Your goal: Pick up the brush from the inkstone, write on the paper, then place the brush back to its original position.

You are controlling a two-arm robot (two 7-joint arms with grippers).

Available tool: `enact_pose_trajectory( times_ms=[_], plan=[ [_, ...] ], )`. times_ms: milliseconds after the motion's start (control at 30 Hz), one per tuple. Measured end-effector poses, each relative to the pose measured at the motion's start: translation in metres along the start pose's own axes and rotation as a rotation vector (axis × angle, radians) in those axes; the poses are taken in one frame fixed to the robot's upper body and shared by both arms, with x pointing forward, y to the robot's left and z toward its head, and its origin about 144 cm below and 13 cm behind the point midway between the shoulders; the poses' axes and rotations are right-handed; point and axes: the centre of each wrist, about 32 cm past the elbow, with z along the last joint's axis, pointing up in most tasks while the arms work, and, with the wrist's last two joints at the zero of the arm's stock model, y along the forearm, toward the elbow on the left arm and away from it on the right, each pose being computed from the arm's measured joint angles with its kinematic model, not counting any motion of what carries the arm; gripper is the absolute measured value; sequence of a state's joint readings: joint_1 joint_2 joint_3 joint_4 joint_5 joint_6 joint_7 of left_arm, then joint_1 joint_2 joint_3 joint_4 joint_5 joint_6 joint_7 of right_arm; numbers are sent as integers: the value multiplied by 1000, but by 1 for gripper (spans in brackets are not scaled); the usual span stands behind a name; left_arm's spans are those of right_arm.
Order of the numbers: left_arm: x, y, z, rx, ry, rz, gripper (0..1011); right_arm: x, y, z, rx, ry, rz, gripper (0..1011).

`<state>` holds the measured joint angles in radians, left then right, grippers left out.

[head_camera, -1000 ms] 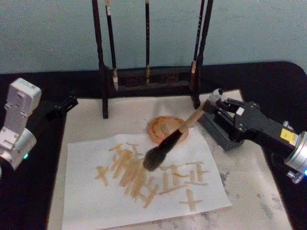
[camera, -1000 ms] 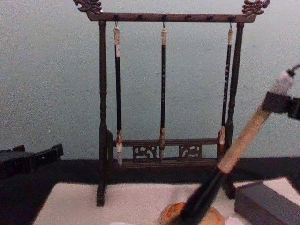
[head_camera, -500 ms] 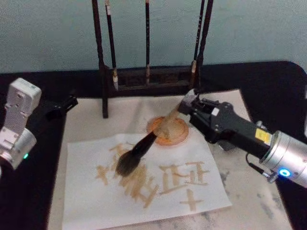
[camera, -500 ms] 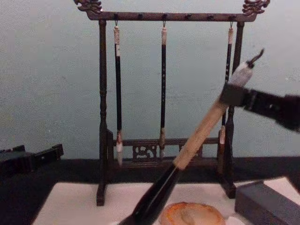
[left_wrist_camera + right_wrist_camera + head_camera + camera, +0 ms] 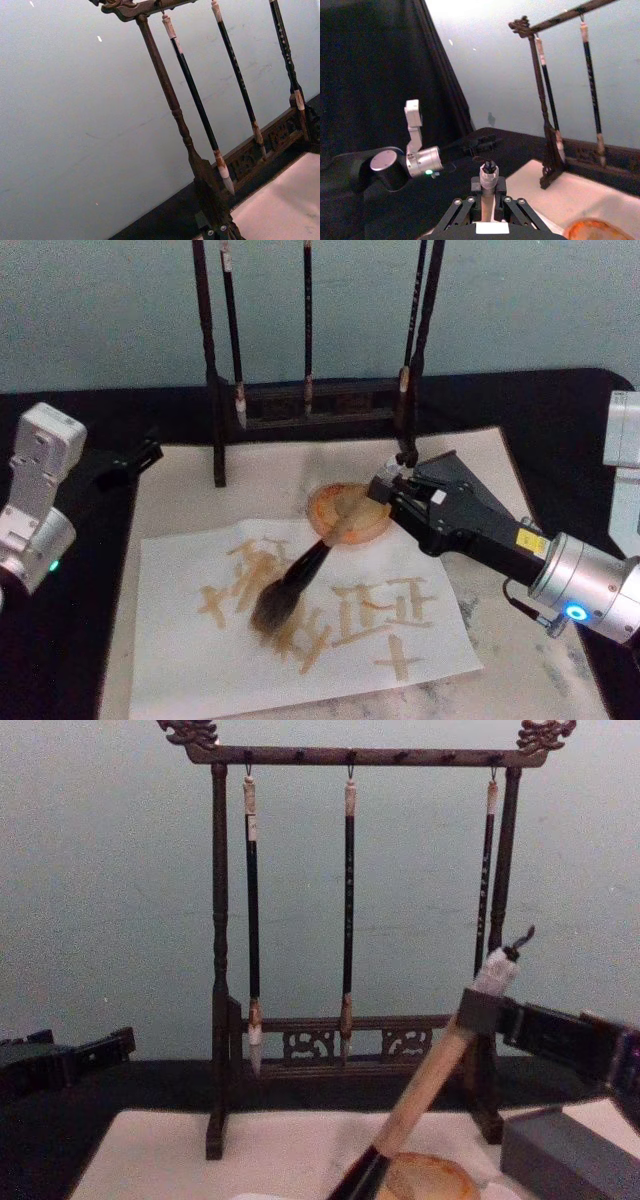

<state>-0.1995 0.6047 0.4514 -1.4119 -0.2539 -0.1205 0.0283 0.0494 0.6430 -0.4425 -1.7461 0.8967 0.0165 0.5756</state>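
My right gripper (image 5: 385,490) is shut on the top of the brush's tan handle (image 5: 350,525). The brush (image 5: 300,570) slants down to the left, and its bushy dark head (image 5: 272,605) rests on the paper (image 5: 190,660) among tan strokes. The handle crosses over the orange-brown inkstone (image 5: 332,502). In the chest view the brush (image 5: 430,1070) slopes up to the right gripper (image 5: 480,1010), with the inkstone (image 5: 425,1180) just below. The right wrist view shows the brush's end cap (image 5: 488,175) between the fingers. My left gripper (image 5: 125,465) is parked at the left, off the mat.
A dark wooden rack (image 5: 310,400) with three slim hanging brushes (image 5: 348,910) stands behind the inkstone. A grey block (image 5: 560,1150) lies at the right under my right arm. A cream mat (image 5: 520,640) lies under the paper on the black table.
The right gripper swung the brush left across the paper, then came lower and nearer. The brush head now sits slightly nearer than half a second ago. The left arm has not moved.
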Motion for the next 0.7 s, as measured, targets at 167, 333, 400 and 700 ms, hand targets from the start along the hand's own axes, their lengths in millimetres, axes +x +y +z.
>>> enact_pose_trajectory(
  times_ms=[167, 333, 400, 700],
  plan=[
    [0, 0, 0, 0, 0, 0, 1002, 4, -7, -3, -6, 7, -23, 160],
    [0, 0, 0, 0, 0, 0, 1002, 6, -17, -3, -3, 6, -50, 161],
    [0, 0, 0, 0, 0, 0, 1002, 7, -21, -3, -1, 5, -58, 160],
    [0, 0, 0, 0, 0, 0, 1002, 11, -46, -2, 10, -7, -116, 160]
  ],
)
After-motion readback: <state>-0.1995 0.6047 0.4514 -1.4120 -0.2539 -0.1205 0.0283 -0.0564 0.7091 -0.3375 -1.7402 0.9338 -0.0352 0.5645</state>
